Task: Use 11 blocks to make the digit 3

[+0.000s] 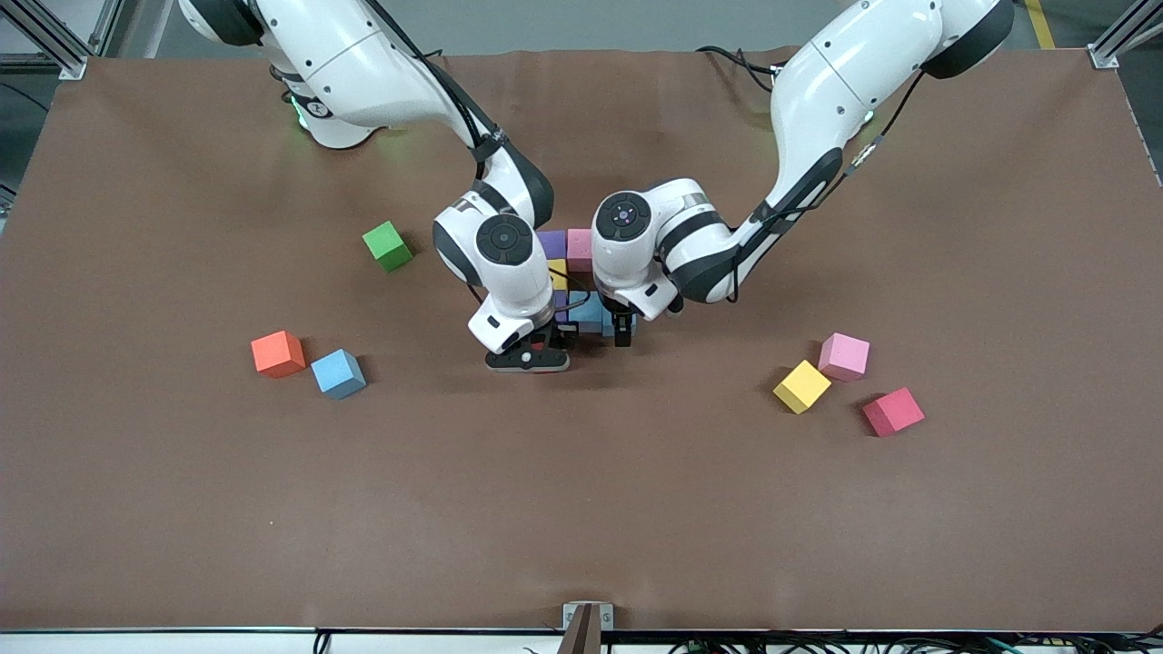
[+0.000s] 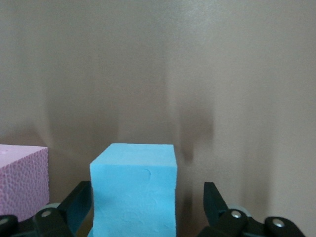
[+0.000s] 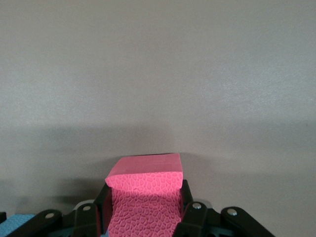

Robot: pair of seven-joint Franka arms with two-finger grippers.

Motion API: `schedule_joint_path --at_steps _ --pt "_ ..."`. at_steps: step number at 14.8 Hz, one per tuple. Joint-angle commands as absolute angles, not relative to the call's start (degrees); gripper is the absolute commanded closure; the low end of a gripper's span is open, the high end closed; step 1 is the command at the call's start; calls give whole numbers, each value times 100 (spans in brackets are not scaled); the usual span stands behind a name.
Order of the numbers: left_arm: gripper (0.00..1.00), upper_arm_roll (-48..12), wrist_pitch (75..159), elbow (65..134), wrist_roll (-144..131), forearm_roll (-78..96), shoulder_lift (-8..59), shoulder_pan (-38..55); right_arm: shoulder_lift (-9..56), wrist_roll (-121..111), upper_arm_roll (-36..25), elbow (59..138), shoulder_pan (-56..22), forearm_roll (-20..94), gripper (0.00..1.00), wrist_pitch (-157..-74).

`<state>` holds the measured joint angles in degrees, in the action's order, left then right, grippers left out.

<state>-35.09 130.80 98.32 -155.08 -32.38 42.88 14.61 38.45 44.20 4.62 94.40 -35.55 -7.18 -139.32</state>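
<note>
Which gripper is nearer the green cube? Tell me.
Right. The right gripper is shut on a red block at the cluster, toward the green cube's end; the left gripper stands open farther along.

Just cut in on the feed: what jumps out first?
Both grippers meet over the block cluster at mid-table: the right gripper is shut on a red block, and the left gripper stands open around a blue block. Loose blocks lie toward both ends of the table.
</note>
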Motion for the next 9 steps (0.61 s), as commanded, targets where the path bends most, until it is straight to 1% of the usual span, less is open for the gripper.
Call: schedule_joint_path --at_steps 1,4,9 --pt "0 -3542 13043 9861 -15443 -3288 4123 1424 3858 4394 448 9475 -3603 -677 97 -13922" --pt "0 -3542 12999 9896 -15311 -3217 3912 1406 3867 4403 448 9475 -3604 -659 97 -13931" --pt "0 -3559 12806 10028 -14259 -2883 3481 1047 3867 4403 448 9466 -3647 -501 97 -13931"
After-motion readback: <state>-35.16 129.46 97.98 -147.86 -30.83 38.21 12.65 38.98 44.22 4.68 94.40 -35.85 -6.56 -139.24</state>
